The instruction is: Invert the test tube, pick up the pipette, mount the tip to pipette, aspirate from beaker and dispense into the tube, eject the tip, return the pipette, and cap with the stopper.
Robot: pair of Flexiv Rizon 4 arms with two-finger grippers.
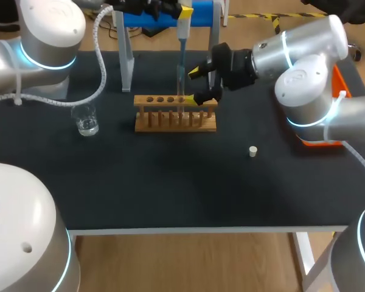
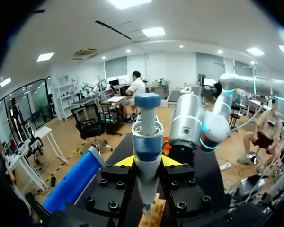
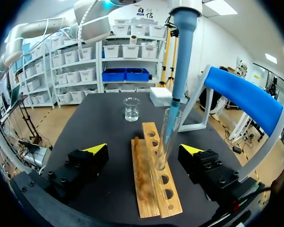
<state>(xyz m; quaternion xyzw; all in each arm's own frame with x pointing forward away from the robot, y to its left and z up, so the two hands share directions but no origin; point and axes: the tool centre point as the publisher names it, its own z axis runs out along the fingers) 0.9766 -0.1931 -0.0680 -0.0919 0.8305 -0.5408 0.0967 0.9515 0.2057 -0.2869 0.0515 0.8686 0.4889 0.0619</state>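
Wooden rack [image 1: 176, 115] between beaker [image 1: 86, 120] and stopper [image 1: 253, 151]; pipette [image 3: 182, 56] over its tube [image 3: 166, 137]

We see a matt black worktop [image 1: 170, 182] bearing a light brown wooden rack [image 1: 176, 114], a cream-white stopper [image 1: 253, 151] and a clear beaker [image 1: 86, 119]. The pipette [image 2: 147, 142] is blue and pale grey, the test tube [image 3: 162, 157] colourless. The left claw [image 2: 147, 161] and right claw [image 3: 144, 149] are black, yellow-tipped.

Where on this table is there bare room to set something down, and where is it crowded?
Free: the table from rack to near edge, left of the stopper. Crowded: around the rack, where pipette, test tube and right claw gather.
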